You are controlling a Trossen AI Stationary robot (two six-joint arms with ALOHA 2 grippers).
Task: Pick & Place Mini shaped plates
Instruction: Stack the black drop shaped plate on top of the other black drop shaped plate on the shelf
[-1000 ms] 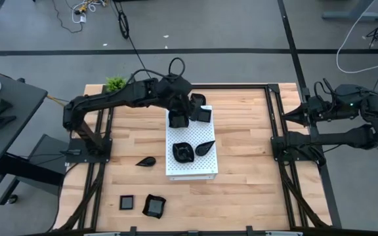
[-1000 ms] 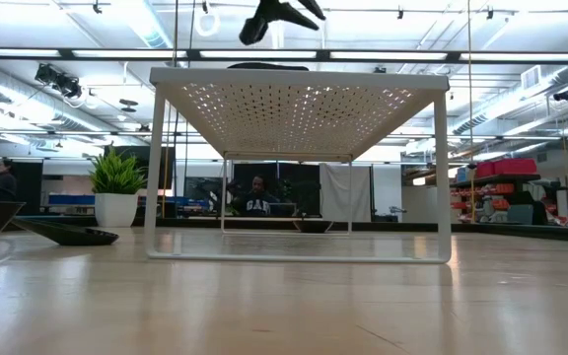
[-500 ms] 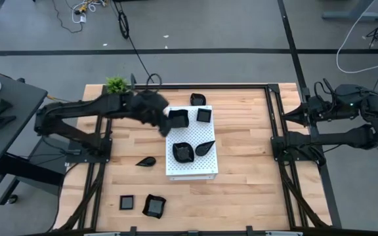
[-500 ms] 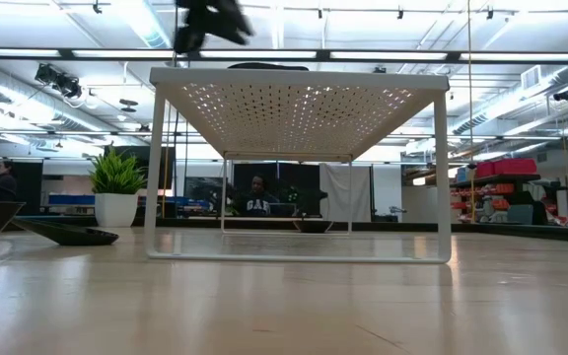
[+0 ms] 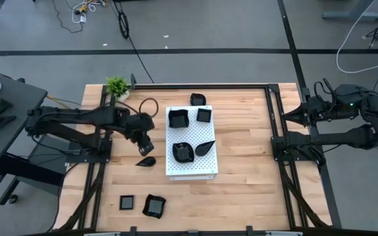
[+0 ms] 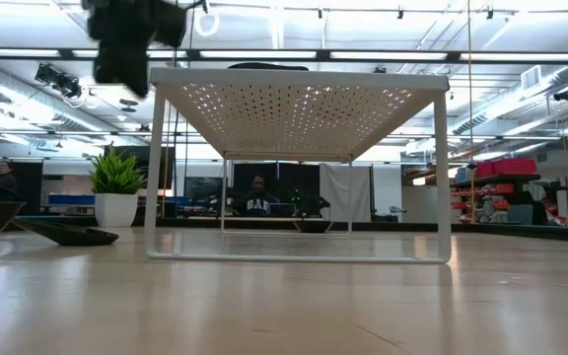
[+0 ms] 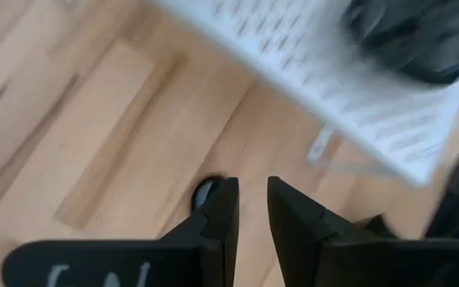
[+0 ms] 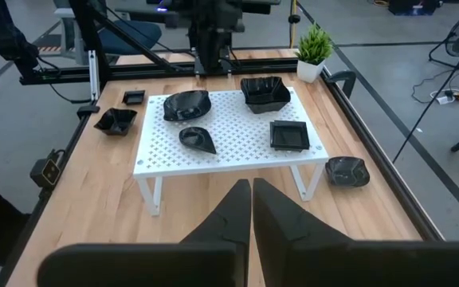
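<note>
Left gripper (image 5: 147,145) hovers, jaws slightly apart and empty, above a glossy black teardrop plate (image 5: 146,161) beside the white perforated board (image 5: 190,167); right jaws together.

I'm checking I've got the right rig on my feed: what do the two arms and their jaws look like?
Both arms are dark, nearly black, jointed links mounted on black frames at the table's sides. The left arm trails a black cable looping near its wrist; the left gripper has two flat, tapering black fingers, with pale lettering on the body behind them. The right gripper has matching dark wedge-shaped fingers; the right arm carries looped black cables.
</note>
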